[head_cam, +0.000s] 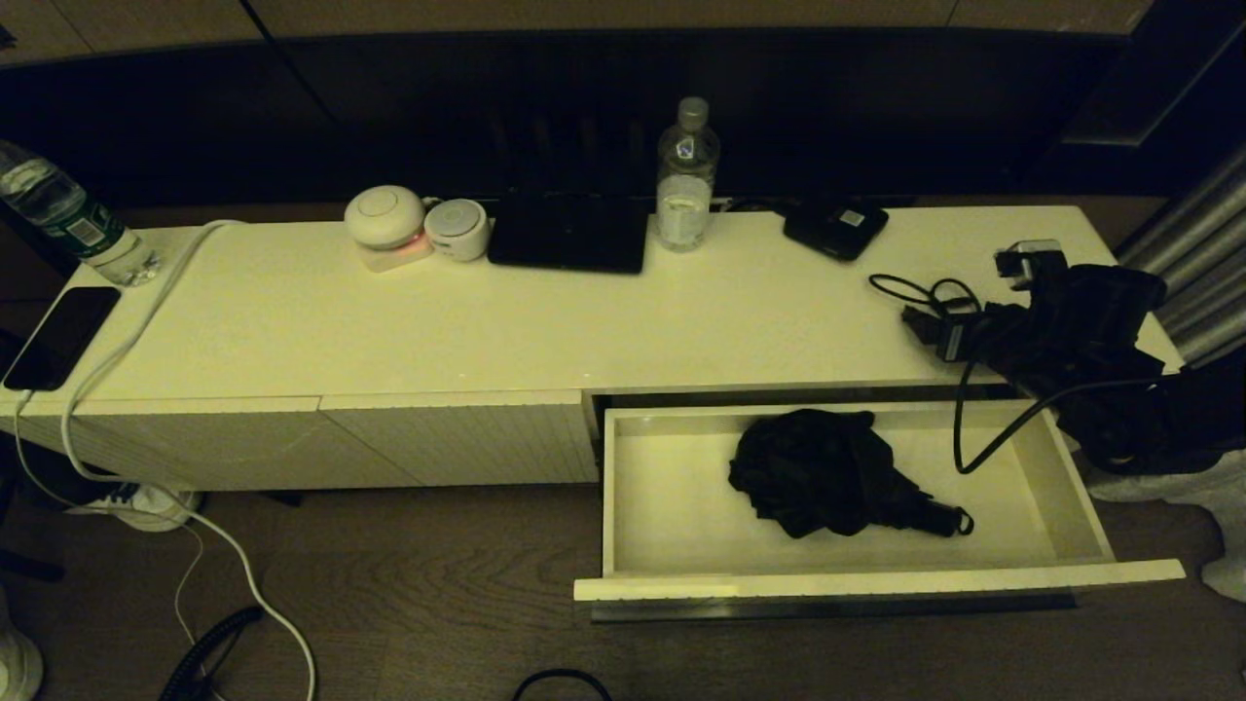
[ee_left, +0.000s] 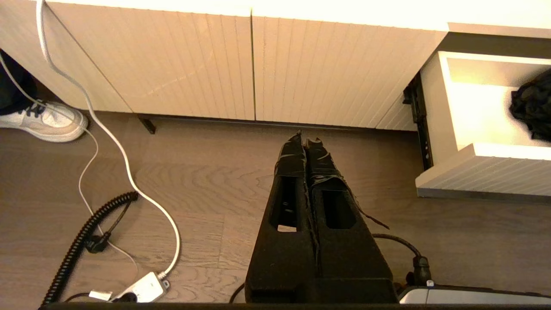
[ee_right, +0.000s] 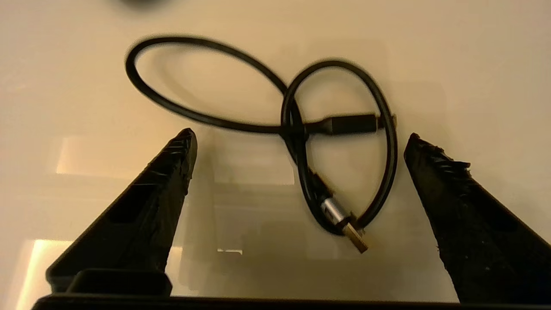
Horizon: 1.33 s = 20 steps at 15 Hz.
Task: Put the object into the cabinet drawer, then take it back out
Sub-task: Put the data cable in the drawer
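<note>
The cabinet drawer (head_cam: 876, 582) is pulled fully out at the right. The black folding umbrella (head_cam: 827, 472) lies inside it, fabric bunched, with its short handle and loop pointing right. The left wrist view shows the umbrella (ee_left: 531, 110) at its edge, inside the drawer (ee_left: 486, 181). My right gripper (head_cam: 939, 331) hovers over the cabinet top behind the drawer. It stands open (ee_right: 301, 140) with nothing held, over a thin black cable loop (ee_right: 297, 129). My left gripper (ee_left: 305, 137) is shut and empty, high above the floor in front of the ribbed panels.
On the cabinet top (head_cam: 487, 321) stand a water bottle (head_cam: 686, 175), a flat black device with a white label (head_cam: 835, 227), two white round gadgets (head_cam: 386, 219), a black slab (head_cam: 569, 234), a phone (head_cam: 60, 336) and another bottle (head_cam: 73, 224). A white cord (ee_left: 107, 142) and power strip (ee_left: 142, 290) lie on the floor.
</note>
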### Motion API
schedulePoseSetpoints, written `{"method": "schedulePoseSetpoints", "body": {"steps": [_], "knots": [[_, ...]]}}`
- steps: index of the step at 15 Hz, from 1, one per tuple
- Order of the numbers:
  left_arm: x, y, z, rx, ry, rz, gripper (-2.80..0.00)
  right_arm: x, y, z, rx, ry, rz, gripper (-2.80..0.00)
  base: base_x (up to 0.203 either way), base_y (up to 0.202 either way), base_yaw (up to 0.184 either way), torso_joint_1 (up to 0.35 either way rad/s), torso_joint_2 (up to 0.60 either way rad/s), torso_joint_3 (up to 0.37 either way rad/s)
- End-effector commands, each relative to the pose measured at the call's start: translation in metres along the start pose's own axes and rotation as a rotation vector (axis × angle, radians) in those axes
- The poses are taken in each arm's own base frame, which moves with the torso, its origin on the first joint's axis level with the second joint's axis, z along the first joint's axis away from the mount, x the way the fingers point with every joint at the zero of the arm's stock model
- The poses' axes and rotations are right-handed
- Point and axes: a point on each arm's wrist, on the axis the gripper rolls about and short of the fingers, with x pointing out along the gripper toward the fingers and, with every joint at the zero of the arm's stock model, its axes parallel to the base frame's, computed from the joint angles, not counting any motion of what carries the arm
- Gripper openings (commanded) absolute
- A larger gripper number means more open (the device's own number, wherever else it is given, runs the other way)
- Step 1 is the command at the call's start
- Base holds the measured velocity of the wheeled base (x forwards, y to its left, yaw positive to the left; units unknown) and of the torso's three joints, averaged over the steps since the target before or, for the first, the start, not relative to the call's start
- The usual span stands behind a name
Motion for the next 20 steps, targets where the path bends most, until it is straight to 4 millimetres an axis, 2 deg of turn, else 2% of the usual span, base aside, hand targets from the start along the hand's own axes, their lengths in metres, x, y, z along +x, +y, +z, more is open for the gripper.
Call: {"method": "schedulePoseSetpoints", "body": {"steps": [1, 15, 17, 20], "knots": [[0.0, 0.0, 0.0, -0.001, -0.002, 0.0, -2.8, 0.001, 0.001, -0.002, 0.0, 0.006, 0.004, -2.8, 0.0, 0.0, 0.0, 0.0, 0.0, 0.0], [0.0, 0.0, 0.0, -0.001, -0.002, 0.0, -2.8, 0.001, 0.003, 0.002, 0.0, 0.013, 0.01, -2.8, 0.0, 0.0, 0.0, 0.0, 0.0, 0.0], [0.0, 0.0, 0.0, -0.001, -0.002, 0.0, -2.8, -0.007, 0.003, 0.01, -0.009, -0.001, 0.01, -2.8, 0.0, 0.0, 0.0, 0.0, 0.0, 0.0], [0.0, 0.0, 0.0, -0.001, -0.002, 0.0, -2.8, -0.029, 0.004, 0.024, -0.052, -0.016, 0.026, -2.8, 0.0, 0.0, 0.0, 0.0, 0.0, 0.0]]}}
